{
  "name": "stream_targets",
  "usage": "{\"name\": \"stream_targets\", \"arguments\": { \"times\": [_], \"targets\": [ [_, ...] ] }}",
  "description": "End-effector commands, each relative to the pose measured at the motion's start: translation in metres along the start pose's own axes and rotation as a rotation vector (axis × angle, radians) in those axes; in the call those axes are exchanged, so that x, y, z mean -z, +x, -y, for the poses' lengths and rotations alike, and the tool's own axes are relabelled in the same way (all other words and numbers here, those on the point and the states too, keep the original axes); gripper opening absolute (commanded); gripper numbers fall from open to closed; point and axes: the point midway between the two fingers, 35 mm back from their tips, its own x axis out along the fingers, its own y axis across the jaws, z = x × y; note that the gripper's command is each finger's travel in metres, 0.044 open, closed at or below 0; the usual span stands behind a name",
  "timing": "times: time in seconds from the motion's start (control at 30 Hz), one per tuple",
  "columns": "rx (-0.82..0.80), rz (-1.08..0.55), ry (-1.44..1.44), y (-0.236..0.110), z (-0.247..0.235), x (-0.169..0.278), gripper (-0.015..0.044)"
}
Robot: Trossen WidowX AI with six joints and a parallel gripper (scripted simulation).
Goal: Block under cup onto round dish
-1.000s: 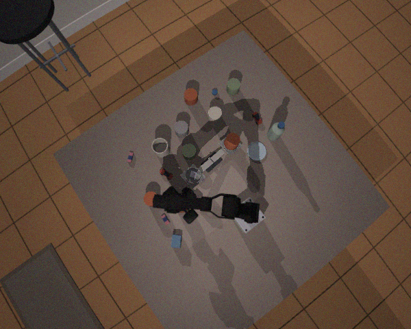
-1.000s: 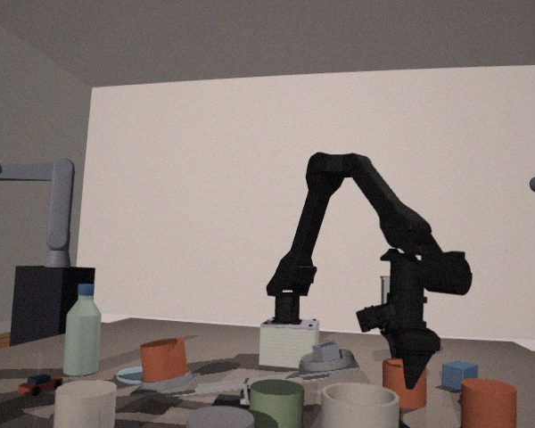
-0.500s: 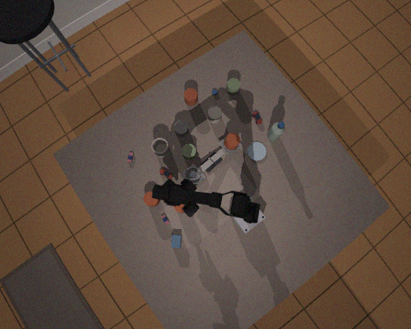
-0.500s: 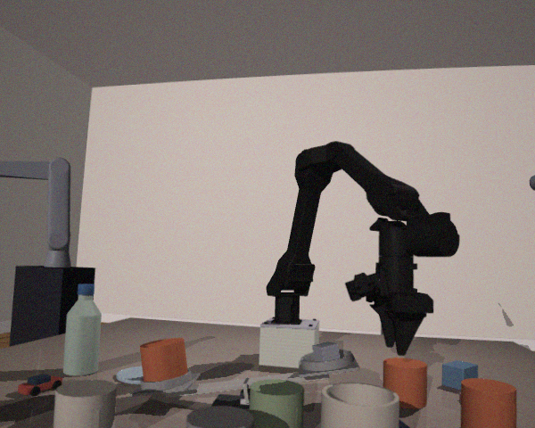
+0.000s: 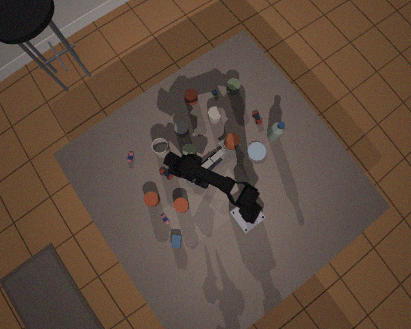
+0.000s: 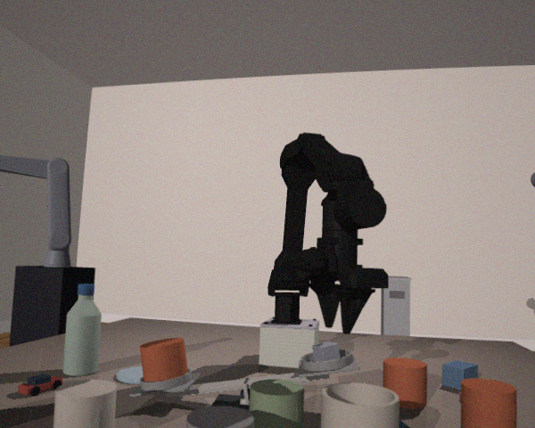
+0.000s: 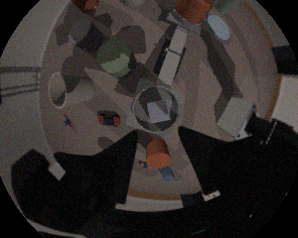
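In the exterior view, going left to right, a pale green bottle [image 6: 81, 333] stands at the tabletop's [image 6: 497, 352] left side, with a red toy car [image 6: 39, 383] in front of it. Next comes the light blue round dish [image 6: 126, 376], partly hidden behind an orange cup [image 6: 163, 358] that sits on one pan of the balance [image 6: 176, 381]. This is the cup that must not be disturbed.

Toward the middle, the other pan [image 6: 327, 361] carries the grey block [image 6: 325, 350], uncovered and lying tilted on the pan. The hand [image 6: 341, 322] hangs above it, a little to the right and farther from this camera, fingers pointing down. They stand partly spread with nothing between them. To the right stand two more orange cups [image 6: 405, 378], one of them probably the cup taken off the block, and a blue cube [image 6: 459, 374].

The wrist view settles the relation that matters: the block [image 7: 159, 110] lies ahead of the fingertips, roughly on the line of the gap between them, not yet beneath them. By this judgement the hand needs to travel forward along that line and then descend to straddle the block. The block looks squarish, so no long axis dictates the approach. The dish [image 7: 220, 26] lies farther ahead and to the right, just beyond the covered cup [image 7: 195, 4], so the carry will need to skirt it.
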Motion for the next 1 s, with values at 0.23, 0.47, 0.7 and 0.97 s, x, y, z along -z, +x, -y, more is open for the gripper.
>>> {"name": "stream_targets", "arguments": {
  "times": [0.23,0.47,0.7,0.97],
  "targets": [
    [-0.004,-0.003,-0.077,-0.008,0.004,-0.017,0.0260],
    [-0.004,-0.003,-0.077,0.007,0.004,-0.017,0.0260],
    [-0.004,-0.003,-0.077,0.018,0.004,-0.017,0.0260],
    [-0.004,-0.003,-0.077,0.031,0.004,-0.017,0.0260]
  ]
}}
